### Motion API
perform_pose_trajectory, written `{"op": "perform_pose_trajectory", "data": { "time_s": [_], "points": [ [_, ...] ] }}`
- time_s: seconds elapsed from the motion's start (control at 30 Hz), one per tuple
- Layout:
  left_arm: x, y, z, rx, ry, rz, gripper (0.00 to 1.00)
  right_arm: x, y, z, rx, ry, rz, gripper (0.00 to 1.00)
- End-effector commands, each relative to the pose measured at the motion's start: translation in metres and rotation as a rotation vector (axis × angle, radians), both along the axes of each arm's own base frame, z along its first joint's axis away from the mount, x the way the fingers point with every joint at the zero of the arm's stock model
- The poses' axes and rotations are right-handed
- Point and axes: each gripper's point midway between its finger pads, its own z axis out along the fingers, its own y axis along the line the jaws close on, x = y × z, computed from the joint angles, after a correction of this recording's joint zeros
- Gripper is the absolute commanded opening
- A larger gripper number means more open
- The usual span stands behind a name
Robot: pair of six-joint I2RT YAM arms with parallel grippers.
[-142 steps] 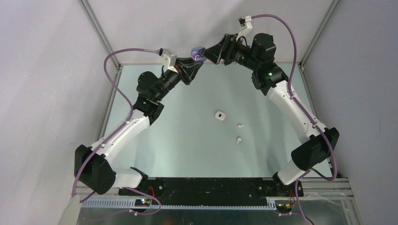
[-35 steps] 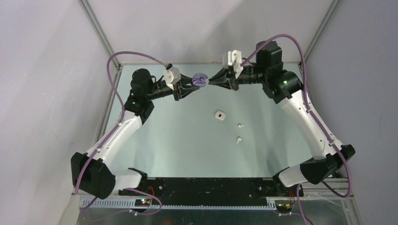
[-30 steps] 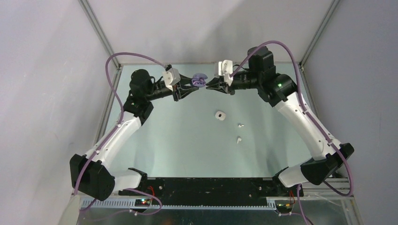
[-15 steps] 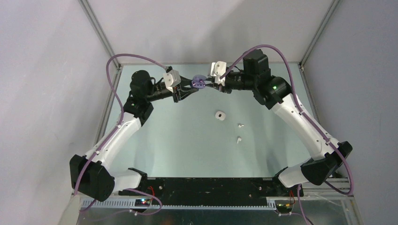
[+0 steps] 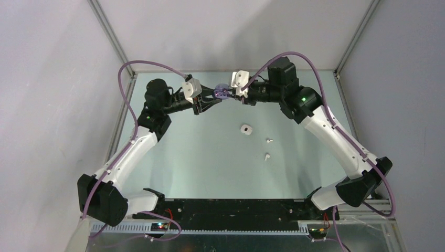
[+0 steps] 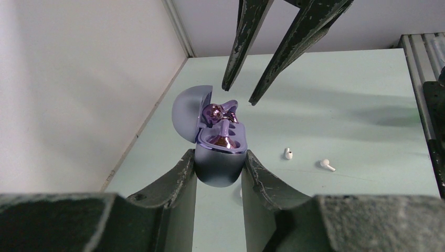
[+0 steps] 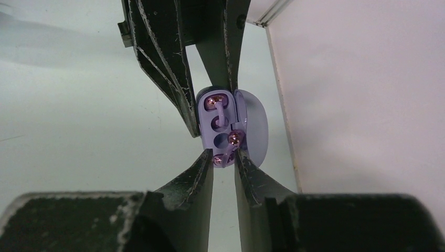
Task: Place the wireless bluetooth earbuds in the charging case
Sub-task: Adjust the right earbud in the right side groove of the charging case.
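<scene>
While clamped in left claw [image 6: 220, 156], case [image 6: 217, 172] gapes open.

Both arms stretch forward, wrists turned inward, meeting at the purple case [image 6: 219, 176]. Left pincer [image 6: 219, 156] is clamped on its two sides; right pincer [image 7: 223, 157] points in from opposite, fingers narrowly parted at its open top.

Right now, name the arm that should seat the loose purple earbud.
Right. The right pincer, open, is poised at the tilted purple earbud in the open purple case. The left pincer is shut on that case, holding it.
</scene>
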Motion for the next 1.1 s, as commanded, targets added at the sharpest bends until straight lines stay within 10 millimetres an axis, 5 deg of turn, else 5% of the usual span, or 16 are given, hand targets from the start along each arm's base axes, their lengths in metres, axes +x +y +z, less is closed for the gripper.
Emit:
{"op": "perform_pose_trajectory", "data": {
  "time_s": [0.0,0.37,0.67,1.07],
  "points": [
    [-0.009,0.003,0.018,-0.016,-0.090,-0.015,0.00,0.011,0.004,0.006,0.012,-0.046,-0.037,0.25],
    [-0.009,0.003,0.017,-0.017,-0.089,-0.016,0.00,0.016,0.007,0.002,-0.005,-0.065,-0.056,0.19],
    [-0.007,0.004,0.015,-0.016,-0.084,-0.001,0.00,0.011,0.003,-0.001,-0.047,-0.081,-0.025,0.00],
    [-0.006,0.005,0.017,-0.026,-0.082,0.009,0.00,0.005,0.001,-0.005,-0.074,-0.084,0.017,0.00]
  ]
}}
